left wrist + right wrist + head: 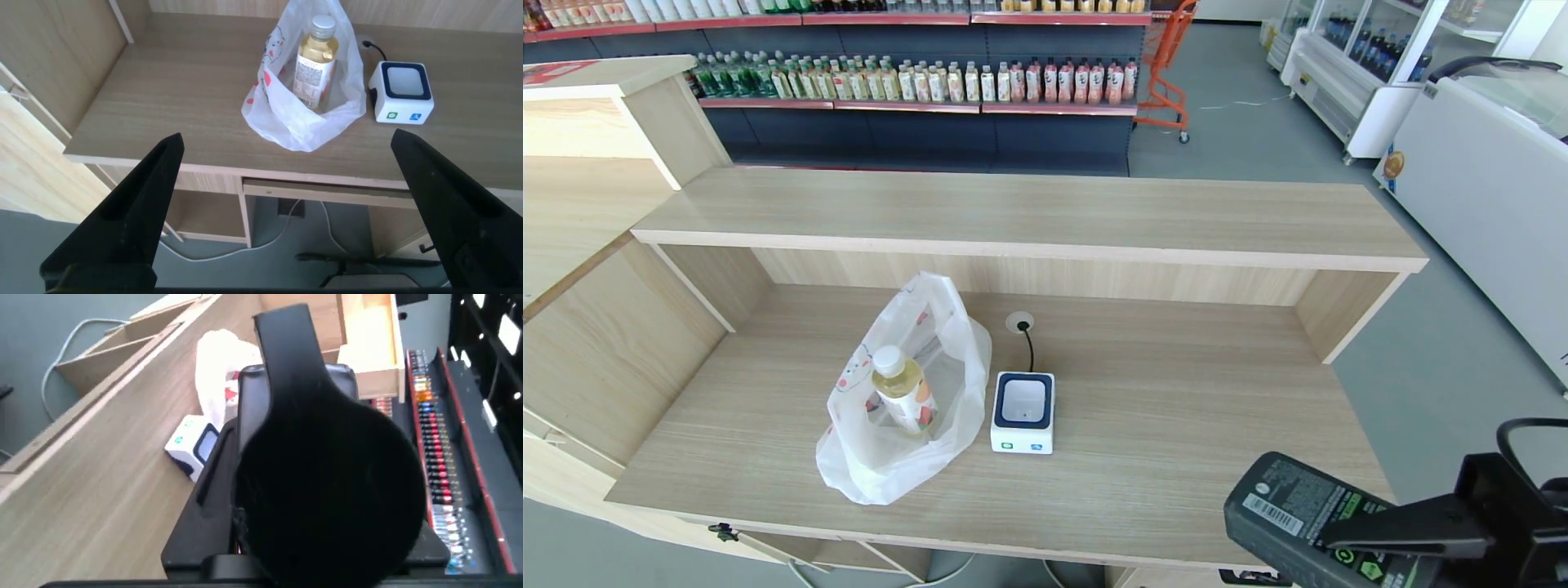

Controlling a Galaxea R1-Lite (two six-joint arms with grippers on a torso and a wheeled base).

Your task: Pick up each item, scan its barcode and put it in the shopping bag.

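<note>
Checkout counter seen from above and from both wrists.

The left gripper (288,143) hangs off the near edge of the pale wood counter (1176,425). Its two dark fingers (122,220) are spread wide and hold nothing.

Straight ahead of this gripper, on the counter, sits a white plastic shopping bag (903,408), mouth open and upward. Inside it a drink bottle (900,390) with a white cap and yellowish liquid stands nearly upright.

Ahead of the left gripper and toward its right finger is a small white barcode scanner (1023,412) with a dark-rimmed square window facing up. It sits just beside the bag, on the bag's right. A black cable (1028,343) runs from its back to a round hole in the counter.

The right gripper (1339,543) is by the counter's near right corner, holding a dark pack (1282,506) above the surface. The pack's face, with a white barcode label, points up. The scanner lies ahead of this gripper and to its left, well apart from it, with the bag farther left.

Beyond the counter's raised ledge are store shelves (915,82) of bottled drinks, an orange trolley (1164,73) and white freezers (1478,180) on the right.
</note>
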